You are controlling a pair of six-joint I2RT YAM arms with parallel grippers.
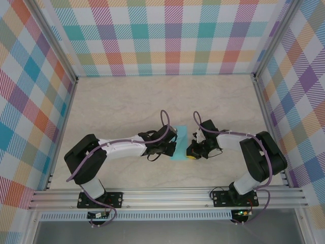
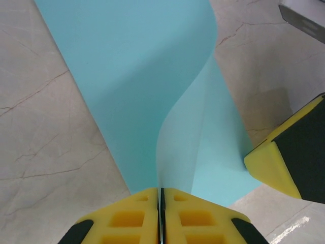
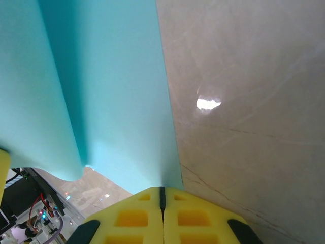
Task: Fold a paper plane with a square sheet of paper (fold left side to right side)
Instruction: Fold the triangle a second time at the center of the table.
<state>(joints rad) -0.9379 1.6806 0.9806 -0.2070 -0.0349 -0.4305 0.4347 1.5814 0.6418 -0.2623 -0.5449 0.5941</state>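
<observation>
Surface: a pale beige, marble-veined table [image 1: 127,101].
Room: pastel plaid walls [image 1: 167,35] stood on three sides, with an aluminium rail [image 1: 167,195] along the near edge.
Paper: the square sheet of paper [image 1: 181,142], light turquoise, lay mid-table between the two grippers.
Left gripper [image 2: 161,192]: its yellow fingers were pressed together, pinching a sheet edge that stood up from the table in a curved flap.
Right gripper [image 3: 162,190]: its fingers were closed tight, and their tips rested on the flat part of the sheet near a corner.
Lie: part of the sheet was flat on the table and part was lifted.
</observation>
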